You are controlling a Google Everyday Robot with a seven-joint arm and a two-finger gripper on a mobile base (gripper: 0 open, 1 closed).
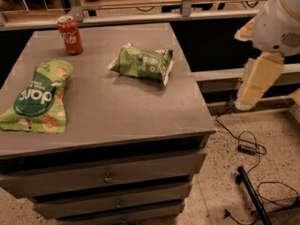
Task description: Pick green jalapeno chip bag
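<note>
Green jalapeno chip bag point(143, 62) lying just past the table's point(117, 114) centre toward one o'clock, untouched. Claw point(258, 81) hanging off at three o'clock, clear of the table; fingers wide apart. Approach stage: calls for swinging over the bag, then descending. Smooth grey top; cables point(248, 145) on speckled floor point(220, 186).

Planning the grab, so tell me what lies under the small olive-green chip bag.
The chip bag lies on the grey cabinet top; nothing pokes out at its edges. The spot beneath it is covered. The gripper hangs off to the right, beyond the cabinet.
</note>
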